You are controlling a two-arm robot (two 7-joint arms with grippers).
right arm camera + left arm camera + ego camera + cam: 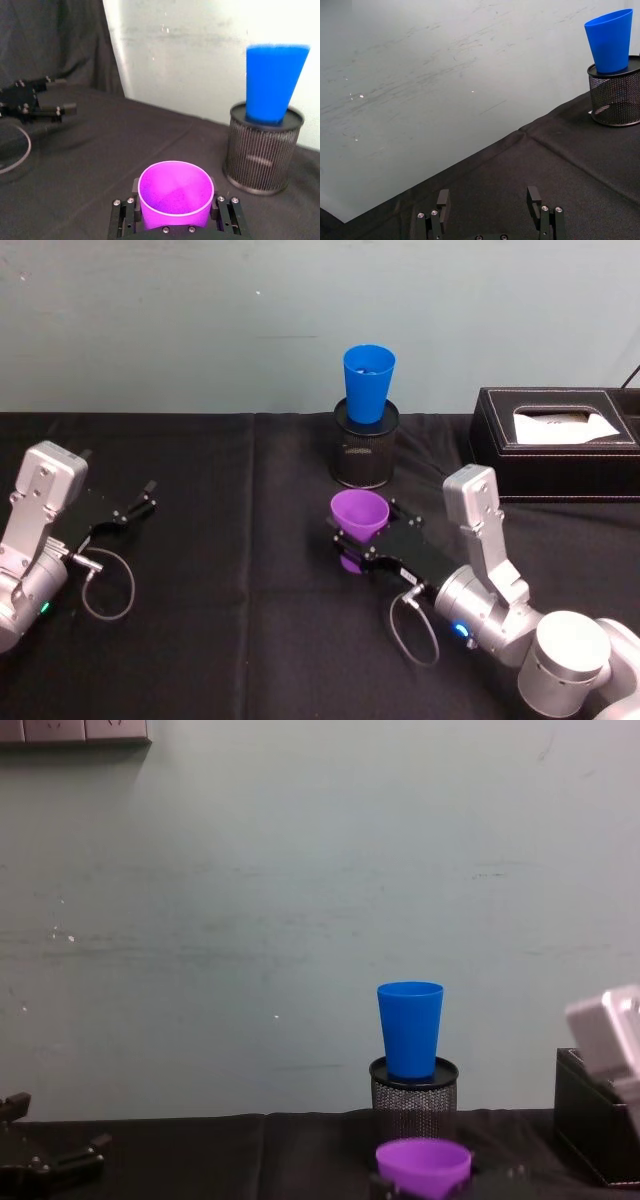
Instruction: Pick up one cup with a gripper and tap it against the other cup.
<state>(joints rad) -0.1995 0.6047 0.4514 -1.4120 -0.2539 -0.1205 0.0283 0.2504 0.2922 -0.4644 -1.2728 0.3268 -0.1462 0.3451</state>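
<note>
The right gripper [365, 527] is clamped around the purple cup [359, 513], just in front of the pen holder [365, 455]. The blue cup [368, 382] stands on that holder's upturned base. Smooth thin plastic: probably light, slippery and a little flexible, so a gentle mid-wall hold suits it. The left gripper [137, 501], well left of the holder, sits spread and empty.

A black cloth [230, 620] covers the table, on which a black wire-mesh pen holder [365, 455] stands upside down near the middle of the far edge, with a black tissue box [555, 440], white tissue showing in its top slot, near the far right corner, before a pale scuffed wall [200, 320].
</note>
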